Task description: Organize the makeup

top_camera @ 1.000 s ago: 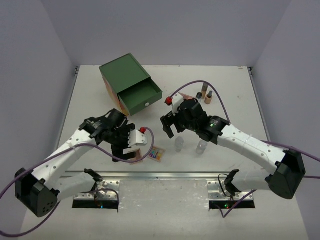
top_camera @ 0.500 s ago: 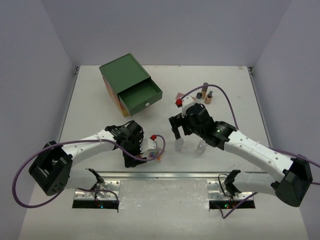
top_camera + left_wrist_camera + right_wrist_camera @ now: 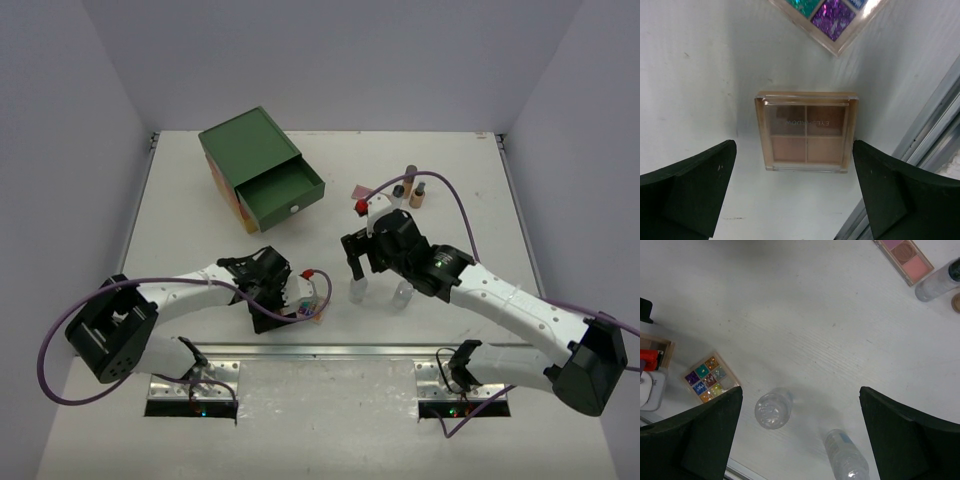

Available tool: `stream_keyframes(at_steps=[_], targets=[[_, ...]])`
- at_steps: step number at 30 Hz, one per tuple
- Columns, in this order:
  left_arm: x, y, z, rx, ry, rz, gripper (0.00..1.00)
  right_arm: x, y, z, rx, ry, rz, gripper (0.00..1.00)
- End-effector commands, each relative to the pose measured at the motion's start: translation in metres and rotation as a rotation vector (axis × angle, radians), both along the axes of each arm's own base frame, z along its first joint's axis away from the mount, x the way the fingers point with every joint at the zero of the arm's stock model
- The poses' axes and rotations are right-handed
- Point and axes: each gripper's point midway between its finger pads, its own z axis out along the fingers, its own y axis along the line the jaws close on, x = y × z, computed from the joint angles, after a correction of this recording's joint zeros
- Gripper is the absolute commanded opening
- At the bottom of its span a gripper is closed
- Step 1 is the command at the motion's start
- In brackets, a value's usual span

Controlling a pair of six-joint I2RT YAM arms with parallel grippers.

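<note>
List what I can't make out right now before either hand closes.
- Tan palette: top view, mostly hidden beneath the left hand.
- Multicoloured palette: left wrist view, cut off by the top edge.
- Pink palette: right wrist view, cut off by the top edge.
- Tubes: top view, too small for detail.
- One clear bottle: right wrist view, cut off by the bottom edge.

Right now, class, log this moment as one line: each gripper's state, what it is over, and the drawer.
left gripper: open, astride tan palette | right gripper: open, above clear bottle | green drawer: pulled open
</note>
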Motion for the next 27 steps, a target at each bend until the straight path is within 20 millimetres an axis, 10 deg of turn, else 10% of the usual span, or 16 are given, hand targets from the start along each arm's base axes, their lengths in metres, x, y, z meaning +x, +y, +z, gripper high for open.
stream_keyframes(at_steps=[1, 9, 18, 27], targets=[[-0.009, 0.013, -0.015, 0.067, 0.035, -0.003, 1.0, 0.004, -0.007, 0.005, 0.008, -0.023, -0.048, 0.99], [-0.023, 0.01, -0.025, 0.041, 0.096, -0.067, 0.94, 0.005, -0.007, -0.001, -0.009, -0.015, -0.047, 0.99], [-0.049, 0.008, -0.02, -0.011, 0.196, -0.158, 0.61, 0.007, -0.011, 0.007, -0.017, -0.043, -0.054, 0.99], [-0.031, 0.008, -0.007, -0.052, 0.164, -0.093, 0.24, 0.01, -0.016, 0.004, -0.055, -0.054, -0.055, 0.99]])
